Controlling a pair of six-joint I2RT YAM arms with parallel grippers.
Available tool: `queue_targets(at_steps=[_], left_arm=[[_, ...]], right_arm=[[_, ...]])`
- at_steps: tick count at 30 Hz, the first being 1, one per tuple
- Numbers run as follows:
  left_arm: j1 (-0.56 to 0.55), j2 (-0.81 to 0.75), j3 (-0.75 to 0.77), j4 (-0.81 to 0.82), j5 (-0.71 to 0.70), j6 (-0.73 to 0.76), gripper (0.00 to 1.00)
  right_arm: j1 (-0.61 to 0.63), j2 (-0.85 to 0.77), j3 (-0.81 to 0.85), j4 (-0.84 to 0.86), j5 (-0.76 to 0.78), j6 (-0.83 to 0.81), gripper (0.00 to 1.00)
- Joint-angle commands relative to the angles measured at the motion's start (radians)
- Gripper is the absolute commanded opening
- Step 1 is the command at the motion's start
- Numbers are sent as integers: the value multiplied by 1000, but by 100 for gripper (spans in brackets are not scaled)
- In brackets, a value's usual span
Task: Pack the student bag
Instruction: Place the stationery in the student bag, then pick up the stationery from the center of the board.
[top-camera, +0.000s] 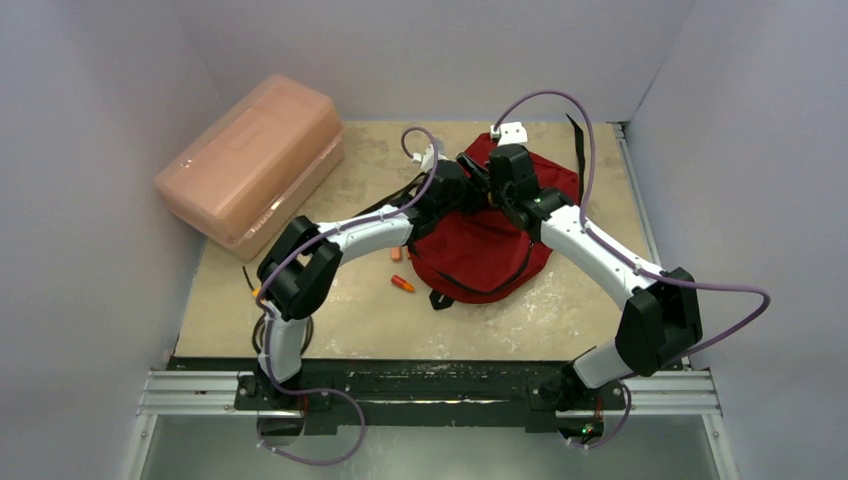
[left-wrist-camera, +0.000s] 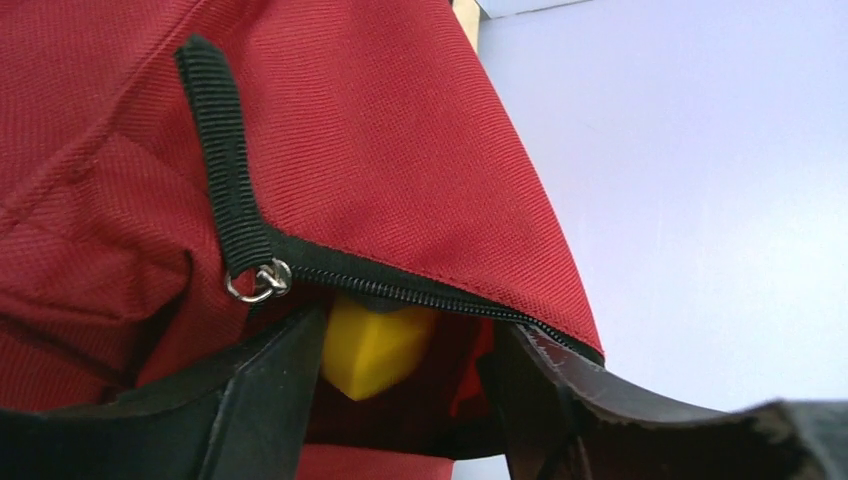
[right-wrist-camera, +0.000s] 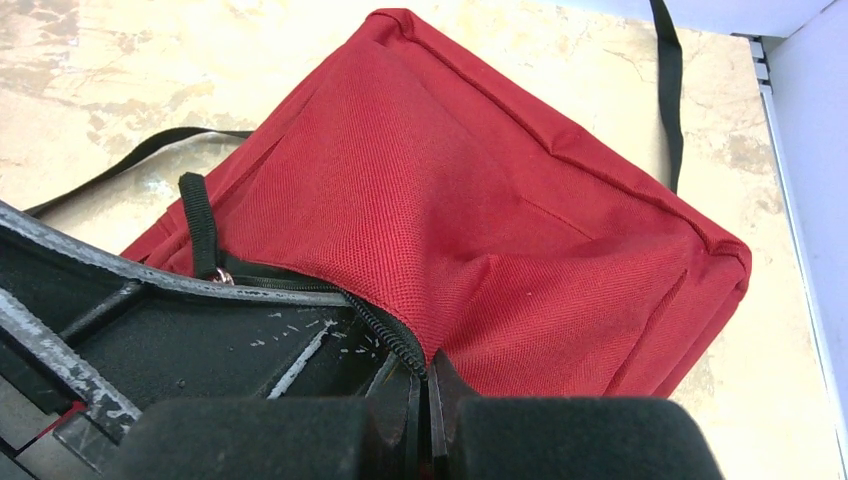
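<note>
Student bag lies mid-table, dark red, black straps trailing off its far side. Both arms meet at its upper end. Right end effector: fingers pressed together, pinching the bag's zipper edge and lifting the fabric into a tent. Left end effector: fingers apart, tips just inside the opening under the zipper, with a yellow object between them lying against one finger; a firm grip on it cannot be told. Metal pull ring hangs at the zipper's end. Pink box sits far left, well apart. Small orange item lies on the table just beside the bag.
</note>
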Motion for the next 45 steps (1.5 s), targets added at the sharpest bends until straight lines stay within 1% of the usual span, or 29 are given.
queue_targets(at_steps=[1, 3, 4, 8, 14, 18, 19, 20, 21, 23, 24, 26, 28, 29, 31, 34, 36, 38, 41, 45], left_arm=[[-19, -8, 57, -56, -70, 28, 67], [-23, -28, 41, -68, -71, 39, 76], [-24, -41, 23, -64, -69, 44, 77], [-25, -118, -53, -72, -44, 98, 77], [-29, -302, -247, -89, 27, 248, 75], [-28, -474, -402, -112, 87, 365, 75], [-27, -525, -447, -124, 92, 393, 74], [-28, -584, -485, -161, 84, 420, 72], [-28, -647, -521, -235, 47, 441, 70], [-36, -767, -577, -429, -99, 442, 69], [-38, -816, -606, -523, -175, 409, 69], [-36, -895, -656, -729, -304, 271, 69], [-27, -927, -675, -921, -335, 122, 71], [-27, -927, -676, -978, -319, 74, 72], [-26, -906, -680, -1043, -253, -22, 74], [-26, -853, -680, -1034, -160, -141, 74], [-26, -782, -649, -1023, -146, -172, 74], [-5, -695, -598, -1035, -112, -189, 72], [16, -547, -498, -1036, -60, -179, 71], [18, -405, -410, -1020, -57, -210, 71]], right_arm=[[15, -48, 13, 80, -17, 25, 0], [13, -49, 12, 81, -15, 23, 0], [13, -49, 12, 82, -14, 22, 0], [13, -47, 9, 81, -5, 17, 0], [12, -34, 8, 82, 8, 14, 0], [13, -23, 12, 72, 3, 19, 0], [13, -23, 12, 69, 1, 21, 0], [12, -23, 12, 67, 0, 24, 0], [13, -24, 12, 64, -5, 26, 0], [14, -28, 10, 63, 0, 26, 0], [14, -31, 8, 63, 7, 24, 0], [13, -29, 8, 62, 10, 22, 0], [14, -22, 12, 55, 6, 22, 0], [13, -18, 14, 52, 3, 22, 0], [14, -7, 22, 44, -5, 30, 0], [13, 5, 29, 40, -16, 34, 0], [14, 11, 35, 33, -20, 34, 0], [14, 13, 40, 27, -35, 34, 0], [13, 13, 50, 9, -52, 31, 0], [13, 2, 44, 14, -47, 24, 0]])
